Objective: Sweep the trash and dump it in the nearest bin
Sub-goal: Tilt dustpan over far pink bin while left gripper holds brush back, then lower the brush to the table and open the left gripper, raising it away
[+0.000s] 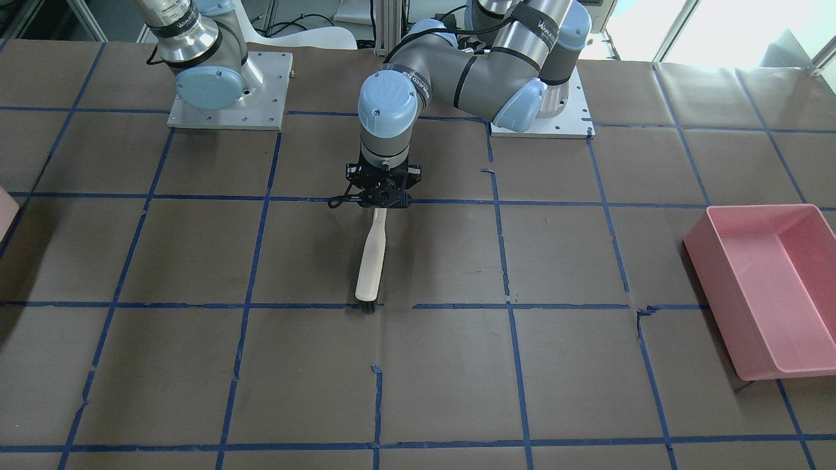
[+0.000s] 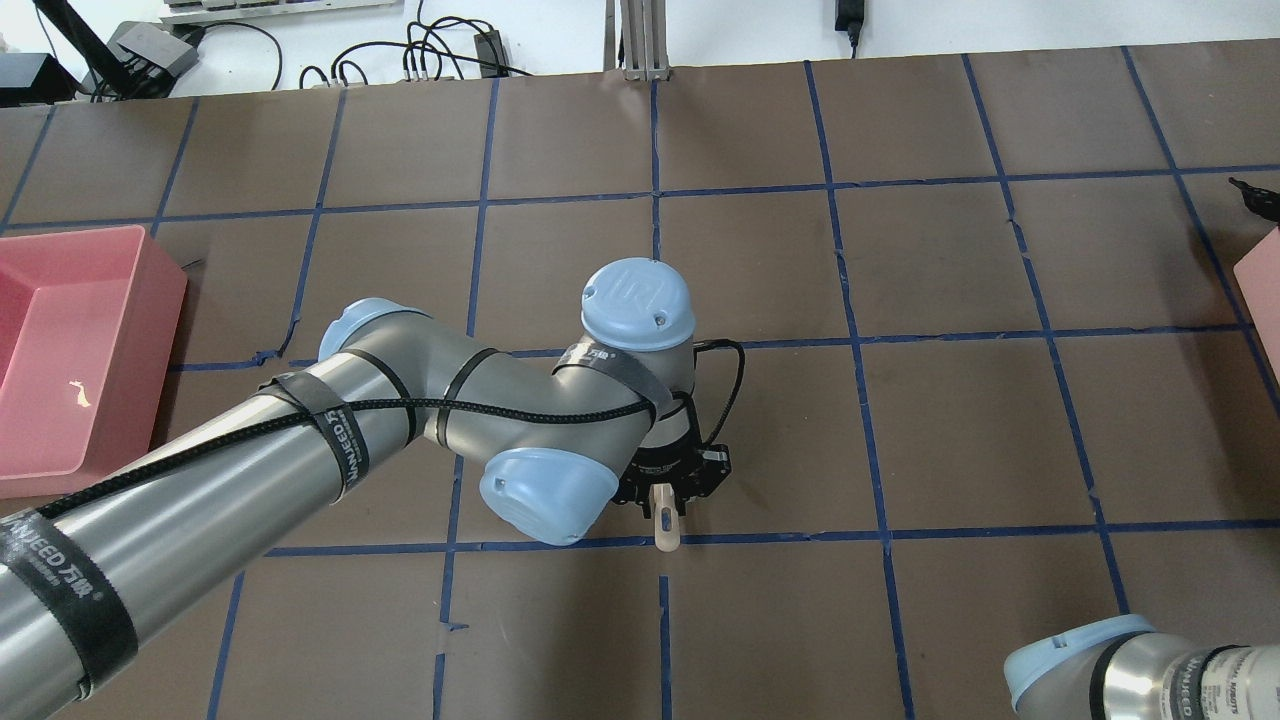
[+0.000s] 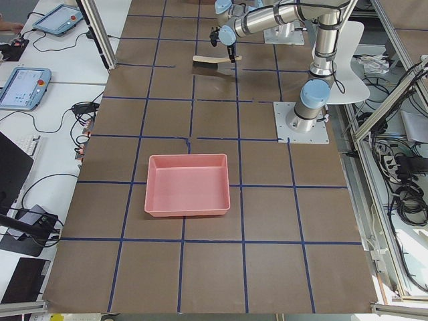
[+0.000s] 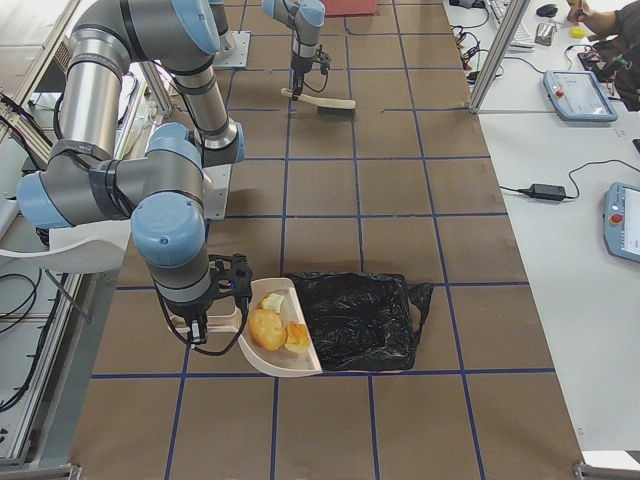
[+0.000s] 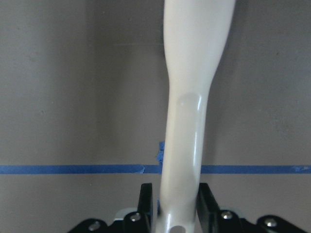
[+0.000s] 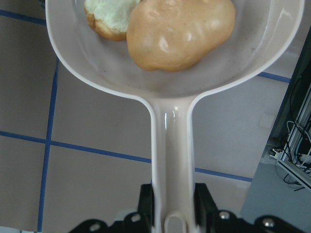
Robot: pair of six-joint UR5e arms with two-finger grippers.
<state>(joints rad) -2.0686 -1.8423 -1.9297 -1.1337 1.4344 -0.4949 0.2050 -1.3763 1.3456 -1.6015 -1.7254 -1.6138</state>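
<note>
My right gripper [image 6: 172,213] is shut on the handle of a cream dustpan [image 6: 97,68]. In the pan lie a smooth orange-brown potato-like lump [image 6: 180,31] and a pale yellow-green spongy chunk [image 6: 109,14]. In the exterior right view the dustpan [image 4: 300,365] carries three lumps and its front edge meets a black plastic bag [image 4: 355,320]. A pale pink bin corner [image 1: 5,214] shows at the table's edge, also in the overhead view [image 2: 1262,275]. My left gripper [image 1: 385,203] is opening around a cream brush [image 1: 371,258] whose black bristles rest on the table.
A large pink rectangular tub [image 1: 771,287] stands on the robot's left side, far from the dustpan. Brown paper with blue tape lines covers the table [image 1: 196,365]. Both arm bases [image 1: 228,91] stand at the robot's edge.
</note>
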